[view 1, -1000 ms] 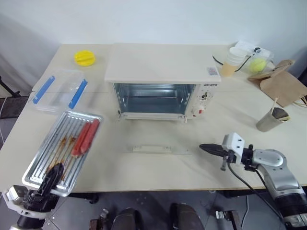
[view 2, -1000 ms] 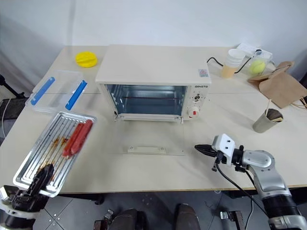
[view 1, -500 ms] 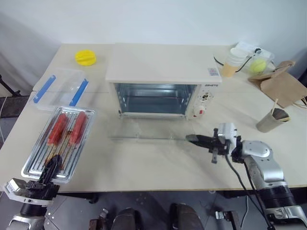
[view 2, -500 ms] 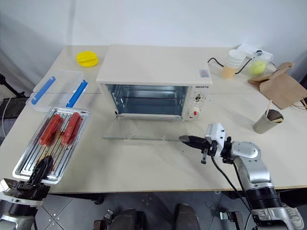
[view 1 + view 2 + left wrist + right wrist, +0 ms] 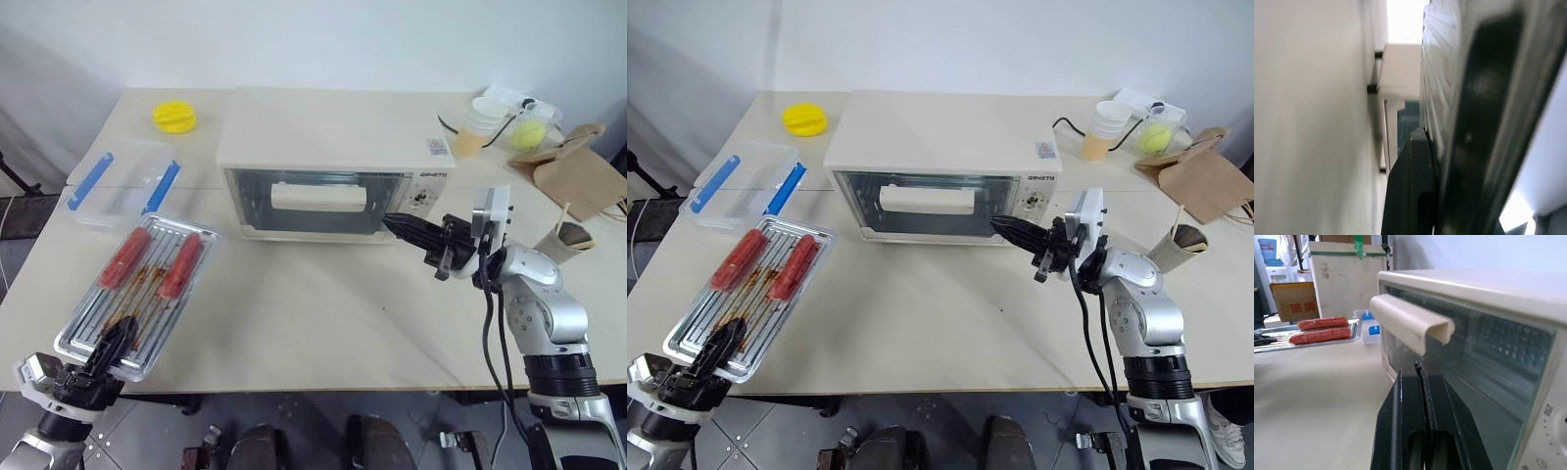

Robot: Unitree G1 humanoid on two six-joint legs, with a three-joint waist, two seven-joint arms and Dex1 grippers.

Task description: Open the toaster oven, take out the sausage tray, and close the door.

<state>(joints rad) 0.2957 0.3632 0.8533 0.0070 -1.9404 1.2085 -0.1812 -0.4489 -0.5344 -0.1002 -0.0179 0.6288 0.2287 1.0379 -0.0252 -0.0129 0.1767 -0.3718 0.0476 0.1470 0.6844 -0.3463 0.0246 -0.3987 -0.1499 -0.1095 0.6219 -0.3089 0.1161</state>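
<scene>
So the door (image 5: pixel 921 204) of the toaster oven (image 5: pixel 940 166) looks basically upright against the front, with its bar handle showing across the glass, and the closed right gripper (image 5: pixel 1004 227) is parked with its tips touching or just beside the lower right corner of the glass. Nothing is pinched there, the two fingers are just pressed together and used like a poker. The sausage tray (image 5: pixel 137 288) is already out, sitting at the near left of the table (image 5: pixel 323 323) with two red sausages (image 5: pixel 147 262) on it, and its near edge is clamped by the left gripper (image 5: pixel 106 348), which is closed tight on the rim. To finish this step nicely, a final gentle push should be given straight into the door frame rather than into the glass, and higher up near the handle would probably be better so the door gets seated all the way. From the wrist view it can't really be told whether the door is latched flush or sits a hair ajar, so that should be checked before the arm is pulled away. The tray looks a bit tilted with its near corner just inside the table edge, so it should be laid flat and fully on the table before being let go, otherwise the sausages could roll off.
</scene>
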